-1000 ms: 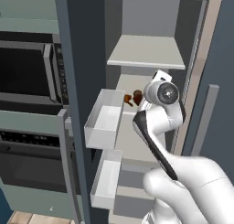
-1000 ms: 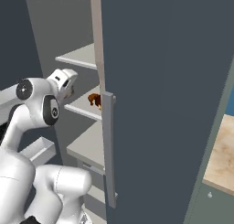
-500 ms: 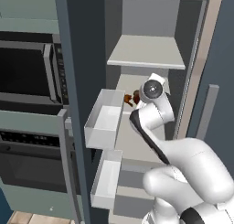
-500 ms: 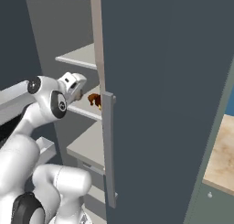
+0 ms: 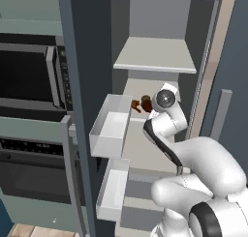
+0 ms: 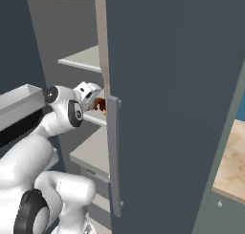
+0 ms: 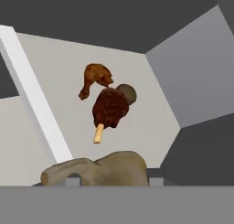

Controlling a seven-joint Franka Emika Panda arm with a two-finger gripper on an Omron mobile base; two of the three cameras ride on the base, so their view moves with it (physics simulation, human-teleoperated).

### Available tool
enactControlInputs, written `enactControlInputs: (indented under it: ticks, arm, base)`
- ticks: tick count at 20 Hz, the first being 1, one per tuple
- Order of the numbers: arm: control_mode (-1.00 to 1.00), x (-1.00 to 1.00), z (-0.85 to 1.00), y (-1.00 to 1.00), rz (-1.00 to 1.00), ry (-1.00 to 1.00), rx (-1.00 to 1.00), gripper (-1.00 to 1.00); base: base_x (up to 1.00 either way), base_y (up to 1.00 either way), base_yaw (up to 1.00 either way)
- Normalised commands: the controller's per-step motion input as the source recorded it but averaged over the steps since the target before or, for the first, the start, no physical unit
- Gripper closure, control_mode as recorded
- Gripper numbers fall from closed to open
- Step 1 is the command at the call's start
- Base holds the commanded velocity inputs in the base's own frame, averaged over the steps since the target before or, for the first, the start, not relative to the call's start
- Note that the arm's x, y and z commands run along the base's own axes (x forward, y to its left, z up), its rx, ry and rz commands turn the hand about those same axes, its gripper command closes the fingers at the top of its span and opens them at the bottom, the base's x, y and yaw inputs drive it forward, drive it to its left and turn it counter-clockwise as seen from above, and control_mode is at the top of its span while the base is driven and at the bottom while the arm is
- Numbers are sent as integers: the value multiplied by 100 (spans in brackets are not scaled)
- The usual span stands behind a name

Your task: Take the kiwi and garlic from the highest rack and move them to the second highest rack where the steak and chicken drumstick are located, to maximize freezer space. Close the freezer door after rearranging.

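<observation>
Grey-blue door (image 6: 177, 99) of the freezer stands wide open, with the other, closed door's long handle (image 6: 113, 156) facing the right base camera. Inside, the top rack (image 5: 154, 56) looks bare in the left base view; no kiwi or garlic can be made out on it. The white arm reaches in at the second rack (image 5: 138, 93), and its wrist sits just at that rack's front edge.

Seen from the hand camera, three things lie on the pale rack floor. A small brown drumstick (image 7: 95, 79) lies at about 11 o'clock from the middle of the view. Just beside it, towards 5 o'clock, is a darker, larger piece of meat with a pale bone end (image 7: 109, 111), probably the steak. A small round brownish thing (image 7: 127, 93), possibly the kiwi, touches that meat at its 1 o'clock side. At 6 o'clock a tan, lumpy object (image 7: 98, 170) sits right between the fingertips of the gripper (image 7: 109, 181); I cannot tell whether it is the garlic, nor whether the gripper is clamped on it or merely around it.

In the left base view the brown meat (image 5: 141, 104) shows at 9 o'clock from the wrist. Two white door bins (image 5: 110, 125) hang on the open door, at 8 o'clock from the arm, and an oven (image 5: 30, 76) stands at far 9 o'clock.
</observation>
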Motion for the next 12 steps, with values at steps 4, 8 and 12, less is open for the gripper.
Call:
enactControlInputs:
  ticks: [4,8,12]
  arm:
    - [-100,47,-26,-19,0,2,0,100]
    - [-100,53,-23,-15,0,1,0,100]
    - [-100,45,-22,-16,0,0,0,100]
  base:
    - [0,0,0]
    - [0,0,0]
    - [0,0,0]
